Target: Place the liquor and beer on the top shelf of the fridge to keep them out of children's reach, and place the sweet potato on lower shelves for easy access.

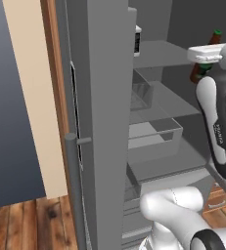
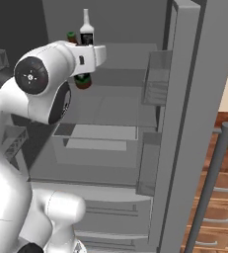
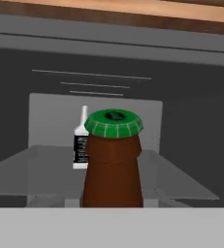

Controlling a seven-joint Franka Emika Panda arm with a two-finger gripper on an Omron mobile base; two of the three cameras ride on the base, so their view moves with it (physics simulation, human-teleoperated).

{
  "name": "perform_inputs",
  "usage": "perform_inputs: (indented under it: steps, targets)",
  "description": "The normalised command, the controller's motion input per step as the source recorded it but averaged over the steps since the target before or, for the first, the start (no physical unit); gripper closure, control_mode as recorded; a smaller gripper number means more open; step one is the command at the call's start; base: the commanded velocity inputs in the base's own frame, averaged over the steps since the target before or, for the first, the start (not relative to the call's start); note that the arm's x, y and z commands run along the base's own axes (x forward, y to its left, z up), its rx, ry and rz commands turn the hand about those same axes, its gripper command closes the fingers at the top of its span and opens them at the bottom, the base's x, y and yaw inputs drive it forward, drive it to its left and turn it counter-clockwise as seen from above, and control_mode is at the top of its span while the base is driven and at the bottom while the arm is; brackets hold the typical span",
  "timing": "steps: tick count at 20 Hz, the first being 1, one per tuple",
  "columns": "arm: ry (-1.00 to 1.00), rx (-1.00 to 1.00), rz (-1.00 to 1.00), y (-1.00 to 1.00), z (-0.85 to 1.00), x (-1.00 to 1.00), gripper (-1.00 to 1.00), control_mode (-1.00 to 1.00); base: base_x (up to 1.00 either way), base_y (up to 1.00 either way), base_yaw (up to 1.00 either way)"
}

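Left base view: fridge [image 1: 102, 122] open, arm reaching in at upper right; the beer [image 1: 206, 57], green cap and brown neck, pokes out just behind the hand, level with the top shelf [image 1: 158, 52]. The liquor [image 1: 137, 40] stands at that shelf's left edge, half hidden by the door. Right base view: liquor [image 2: 86, 30] upright at the back of the top shelf [image 2: 120, 57]; beer [image 2: 81, 79] mostly hidden by the wrist, near and in front of the liquor. Hand view: beer [image 3: 113, 160] fills the centre, directly ahead of the jaws, liquor [image 3: 81, 143] beyond on the shelf. Jaws stand apart by the bottle's width, seemingly clamped on the beer's body, though the contact itself is hidden. Judged step: carrying the beer toward the top shelf. Next: bring it in over the shelf, lower until seated, release, withdraw without knocking the liquor.
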Motion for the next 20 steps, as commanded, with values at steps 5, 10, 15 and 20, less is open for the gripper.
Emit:
perform_inputs:
  steps: [5, 10, 15, 20]
  targets:
    - [0.0, 0.01, -0.01, 0.0, 0.02, 0.53, 1.0, -1.0, 0.0, 0.0, 0.0]
    - [0.0, 0.02, 0.0, 0.0, 0.0, 0.63, 1.0, -1.0, 0.0, 0.0, 0.0]
    - [0.0, 0.07, 0.0, -0.01, 0.0, 0.7, 1.0, -1.0, 0.0, 0.0, 0.0]
    - [0.05, 0.05, 0.0, -0.05, 0.0, 0.73, 1.0, -1.0, 0.0, 0.0, 0.0]
